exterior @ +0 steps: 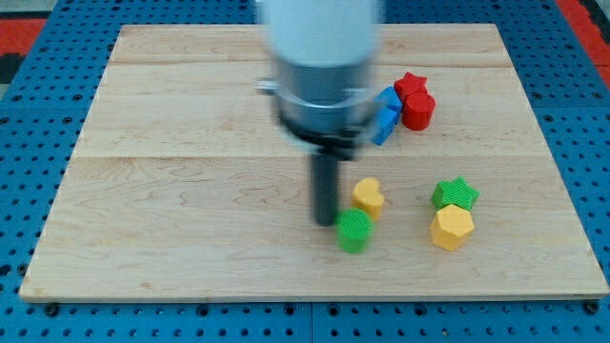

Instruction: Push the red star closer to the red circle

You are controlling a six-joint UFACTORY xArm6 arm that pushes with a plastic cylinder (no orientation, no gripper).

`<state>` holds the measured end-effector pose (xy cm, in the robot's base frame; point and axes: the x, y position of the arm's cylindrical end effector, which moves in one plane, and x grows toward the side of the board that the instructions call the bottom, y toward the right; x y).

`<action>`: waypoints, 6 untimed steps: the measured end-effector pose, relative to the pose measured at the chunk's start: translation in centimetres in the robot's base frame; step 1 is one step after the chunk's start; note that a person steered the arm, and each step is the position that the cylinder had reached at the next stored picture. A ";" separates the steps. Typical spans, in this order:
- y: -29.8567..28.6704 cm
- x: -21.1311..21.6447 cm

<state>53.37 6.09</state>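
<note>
1. My arm comes down from the view's top, a little right of centre, and its upper part is cut off by the frame edge.
2. The topmost visible section is a wide, pale, rounded housing, blurred and out of focus.
3. Below it sits a darker grey collar (pixel 322 107), narrower than the housing and ringed by a black band at its lower edge.
4. From the collar a straight dark rod (pixel 326 186) hangs upright, much thinner than the parts above.
5. My tip (pixel 326 222) is the rod's lower end, down at table height, in the lower middle of the view.
</note>
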 end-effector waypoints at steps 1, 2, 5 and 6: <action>1.4 -0.1; -3.4 -0.3; -0.8 -3.8; -0.8 -4.4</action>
<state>48.93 5.30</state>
